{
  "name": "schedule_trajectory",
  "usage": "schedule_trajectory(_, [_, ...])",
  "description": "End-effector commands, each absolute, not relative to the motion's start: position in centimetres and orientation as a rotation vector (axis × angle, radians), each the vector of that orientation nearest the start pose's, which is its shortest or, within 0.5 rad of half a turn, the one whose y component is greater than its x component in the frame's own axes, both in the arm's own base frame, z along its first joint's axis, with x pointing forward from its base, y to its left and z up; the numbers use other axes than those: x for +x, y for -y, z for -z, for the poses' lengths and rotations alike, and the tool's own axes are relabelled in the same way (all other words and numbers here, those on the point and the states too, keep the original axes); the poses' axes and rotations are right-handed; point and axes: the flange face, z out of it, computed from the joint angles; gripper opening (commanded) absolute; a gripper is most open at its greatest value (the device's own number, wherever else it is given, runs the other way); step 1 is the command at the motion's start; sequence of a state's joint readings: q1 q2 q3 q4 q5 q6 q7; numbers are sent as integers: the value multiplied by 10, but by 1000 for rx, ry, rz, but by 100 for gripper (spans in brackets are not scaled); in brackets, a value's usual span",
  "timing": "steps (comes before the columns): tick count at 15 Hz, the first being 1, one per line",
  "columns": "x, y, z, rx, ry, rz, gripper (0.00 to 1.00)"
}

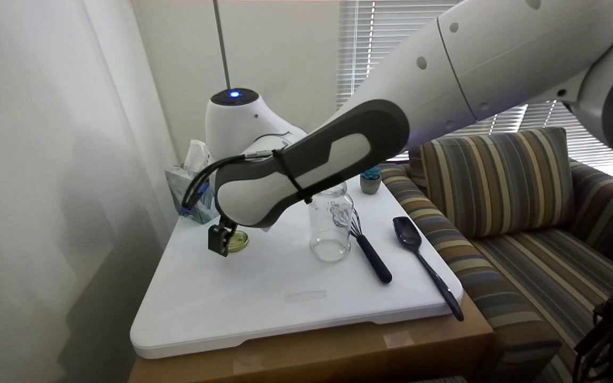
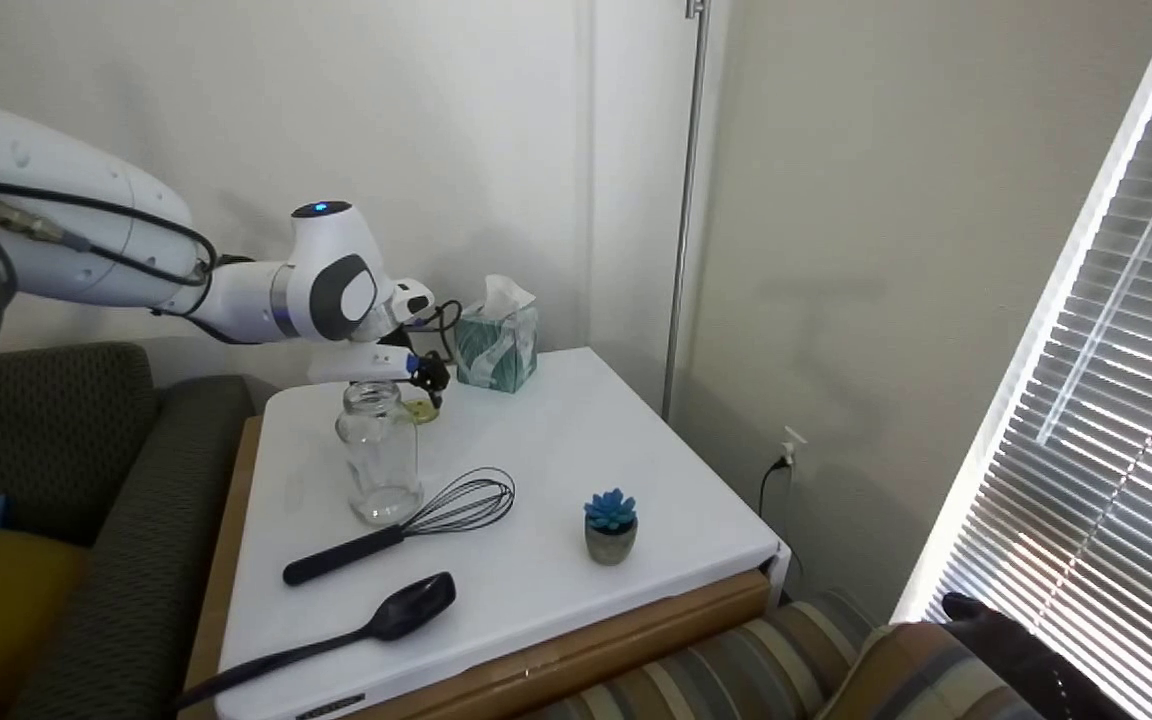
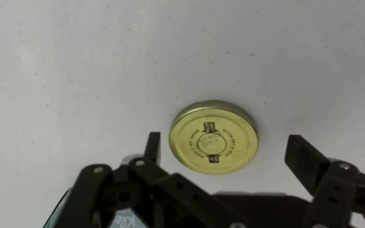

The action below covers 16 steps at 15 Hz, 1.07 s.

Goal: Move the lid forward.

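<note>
i judged the task at its grasping stage: the lid lay flat on the worktop, ungripped, and closing on it and taking it forward looked left to do. with no goal mark showing, i couldn't rule out the move being finished. in an exterior view the glass jar stood at about three o'clock from the lid, apart from it. the tool was spread wide and held nothing; in the wrist view its fingers flanked the lid at nine and three o'clock with a gap on each side, the nine o'clock one closer. i couldn't tell whether they met the worktop
</note>
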<state>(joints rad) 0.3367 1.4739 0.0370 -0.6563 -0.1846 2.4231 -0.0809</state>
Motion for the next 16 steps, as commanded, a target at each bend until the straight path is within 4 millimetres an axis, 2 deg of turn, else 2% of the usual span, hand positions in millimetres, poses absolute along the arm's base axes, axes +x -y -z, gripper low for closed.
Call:
schedule_trajectory(1, [758, -277, -68, -3032, 801, 519, 100])
schedule_trajectory(8, [759, -278, -70, -3024, 740, 584, 100])
schedule_trajectory(16, [760, -281, -72, -3056, 472, 623, 100])
